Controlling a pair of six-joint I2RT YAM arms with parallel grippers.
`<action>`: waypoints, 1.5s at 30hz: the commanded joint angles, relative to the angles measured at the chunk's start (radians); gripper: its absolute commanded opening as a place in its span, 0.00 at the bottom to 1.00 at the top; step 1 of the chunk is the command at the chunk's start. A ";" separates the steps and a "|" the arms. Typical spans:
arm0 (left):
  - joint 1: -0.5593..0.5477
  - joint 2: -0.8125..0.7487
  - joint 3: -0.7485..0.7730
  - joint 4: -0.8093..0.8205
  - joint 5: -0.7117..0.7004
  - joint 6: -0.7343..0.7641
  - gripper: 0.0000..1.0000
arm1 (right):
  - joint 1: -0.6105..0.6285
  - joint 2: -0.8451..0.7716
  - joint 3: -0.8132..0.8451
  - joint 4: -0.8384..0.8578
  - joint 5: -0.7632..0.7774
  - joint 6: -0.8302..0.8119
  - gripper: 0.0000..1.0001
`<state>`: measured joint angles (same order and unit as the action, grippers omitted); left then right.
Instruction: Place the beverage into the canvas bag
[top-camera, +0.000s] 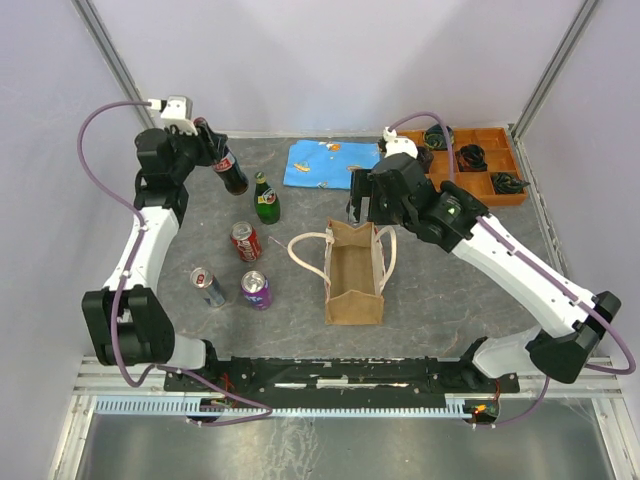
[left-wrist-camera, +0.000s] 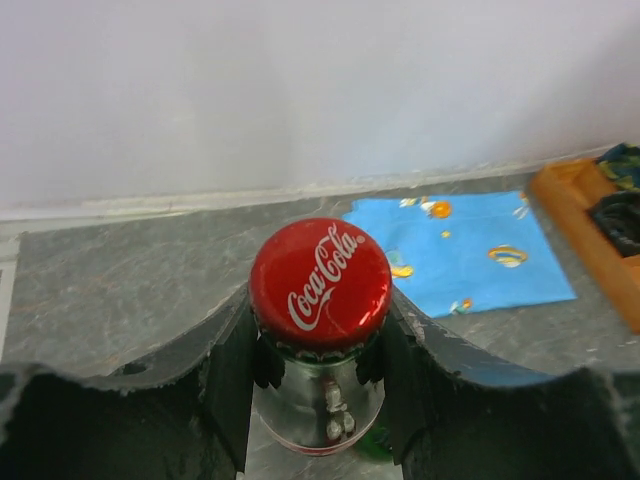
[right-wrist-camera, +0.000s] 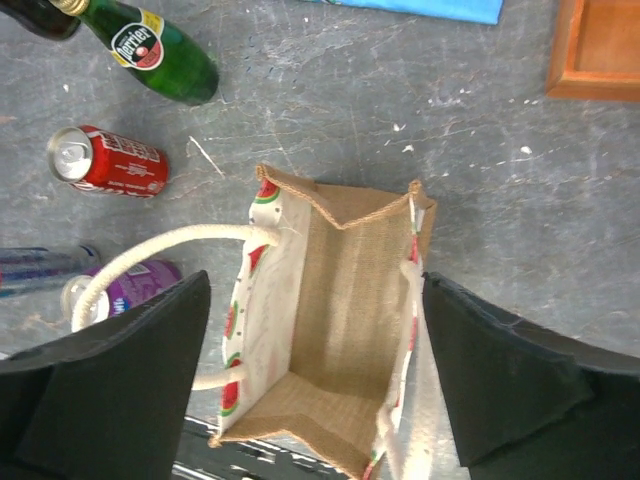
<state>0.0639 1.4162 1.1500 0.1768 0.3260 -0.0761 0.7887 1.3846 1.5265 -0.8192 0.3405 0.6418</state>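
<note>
Gripping the cola bottle (top-camera: 228, 168) (left-wrist-camera: 320, 275) by its neck just under the red cap, the left gripper (top-camera: 205, 132) (left-wrist-camera: 320, 350) sits at the far left of the table, the bottle leaning, its base near a green bottle (top-camera: 265, 198) to its right. The right gripper (top-camera: 370, 205) (right-wrist-camera: 315, 300) hangs wide open over the bag (top-camera: 355, 308) (right-wrist-camera: 340, 320), which stands upright and open-mouthed mid-table, well apart from the cola. Three cans (top-camera: 245, 241) sit left of the bag; a blue cloth (top-camera: 330, 163) and an orange tray (top-camera: 480, 165) lie beyond.

The cola bottle (left-wrist-camera: 320, 290) shows "Coca-Cola" in white on its red cap; the green bottle (right-wrist-camera: 155, 55) is labelled "Perrier".
</note>
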 joint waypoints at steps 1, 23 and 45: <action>-0.009 -0.106 0.177 0.094 0.141 -0.114 0.03 | -0.006 -0.059 -0.003 0.039 0.041 0.008 0.99; -0.358 -0.162 0.348 -0.020 0.244 -0.118 0.03 | -0.022 -0.119 -0.008 -0.002 0.166 0.017 0.99; -0.724 -0.094 0.212 0.031 0.205 -0.122 0.03 | -0.089 -0.207 0.000 -0.216 0.377 0.127 0.99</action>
<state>-0.6147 1.3300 1.3575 -0.0040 0.5419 -0.1711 0.7231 1.1831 1.5124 -0.9775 0.6807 0.7193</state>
